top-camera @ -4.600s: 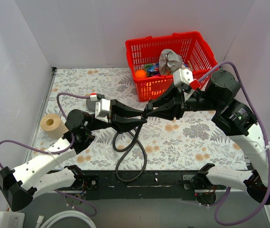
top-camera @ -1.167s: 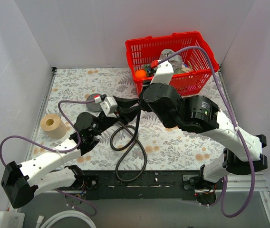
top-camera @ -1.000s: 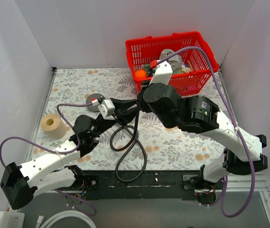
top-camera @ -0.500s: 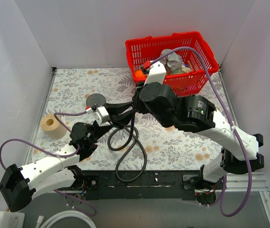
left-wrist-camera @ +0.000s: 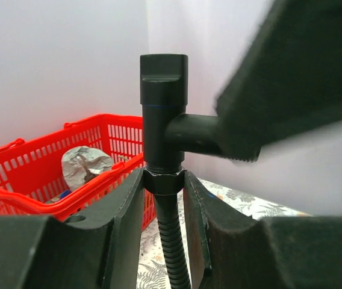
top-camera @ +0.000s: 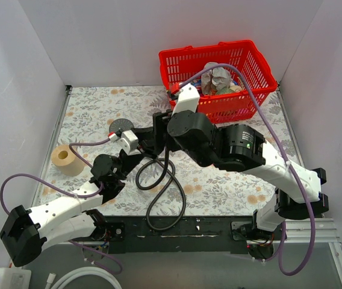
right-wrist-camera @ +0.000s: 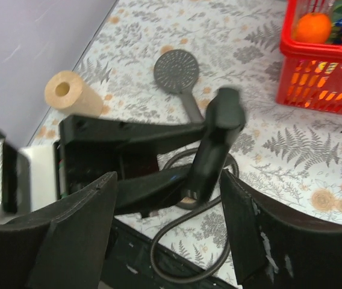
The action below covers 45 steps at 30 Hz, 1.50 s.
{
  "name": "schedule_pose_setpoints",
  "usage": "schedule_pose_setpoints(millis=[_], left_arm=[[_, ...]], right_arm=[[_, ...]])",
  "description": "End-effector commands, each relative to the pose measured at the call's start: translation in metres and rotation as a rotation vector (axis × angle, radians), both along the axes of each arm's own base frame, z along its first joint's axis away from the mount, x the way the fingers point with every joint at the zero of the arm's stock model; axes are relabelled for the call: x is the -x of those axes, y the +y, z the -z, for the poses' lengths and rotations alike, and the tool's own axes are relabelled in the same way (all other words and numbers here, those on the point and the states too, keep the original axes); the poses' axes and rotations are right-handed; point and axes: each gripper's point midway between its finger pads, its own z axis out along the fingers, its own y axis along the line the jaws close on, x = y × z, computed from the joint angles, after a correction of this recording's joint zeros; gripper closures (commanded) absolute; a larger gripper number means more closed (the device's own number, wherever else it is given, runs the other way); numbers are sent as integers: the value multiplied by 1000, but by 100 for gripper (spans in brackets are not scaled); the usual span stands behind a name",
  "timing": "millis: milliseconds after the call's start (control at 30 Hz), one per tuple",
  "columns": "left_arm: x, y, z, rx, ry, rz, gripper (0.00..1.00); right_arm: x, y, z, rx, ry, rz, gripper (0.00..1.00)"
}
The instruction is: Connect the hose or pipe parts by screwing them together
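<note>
**Two arms at one hose end**

Left gripper [left-wrist-camera: 164, 180]: its fingers [left-wrist-camera: 126, 217] pinch the nut at the end of the black hose [left-wrist-camera: 171, 247], which is held upright with a black fitting [left-wrist-camera: 164, 102] above the nut. Right gripper [right-wrist-camera: 168, 177]: its fingers [right-wrist-camera: 80, 235] are spread wide either side of that fitting. The hose loops down onto the table [top-camera: 219, 186]. The grey shower head [right-wrist-camera: 177, 67] lies on the table beside the left arm, near a cardboard roll [right-wrist-camera: 71, 93].
</note>
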Motion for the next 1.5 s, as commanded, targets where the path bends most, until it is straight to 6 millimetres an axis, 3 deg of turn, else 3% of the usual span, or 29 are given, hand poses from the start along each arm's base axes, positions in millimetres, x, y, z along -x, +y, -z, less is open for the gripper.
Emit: schedule_pose_setpoints(millis=[0,100,333,567,667,767,800,900,1033,1133,1167,1467], left_arm=[[-8,24,-44,136,-40,-100,100],[-7,23,-43,135,-34,-89,100],[-4,20,-42,129,-26,-63,100],[0,23,-49,162,-17,-46,100],[1,24,-48,169,-11,-43,100],[3,26,-50,181,-9,-37,100],[4,27,-50,181,-9,-35,100],[6,27,-51,180,-12,-31,100],[12,24,-56,172,-28,0,100],[16,20,-58,156,-30,35,100],[20,17,-58,147,-33,60,100],[25,5,-55,95,-18,117,100]], right_arm=[[23,17,-1,-32,44,-82,20],[23,15,-8,-45,34,-84,12],[22,8,-20,-65,2,-83,6],[27,-14,-64,-148,-89,-151,4],[25,-22,-71,-121,-143,-164,4],[21,-34,-80,-101,-200,-152,61],[19,-38,-83,-99,-213,-141,98],[13,-53,-83,-59,-237,-97,99],[10,-58,-59,39,-234,-85,99],[2,-54,-33,86,-176,-122,99],[8,-44,-23,93,-145,-197,99],[26,-12,-12,91,-81,-429,99]])
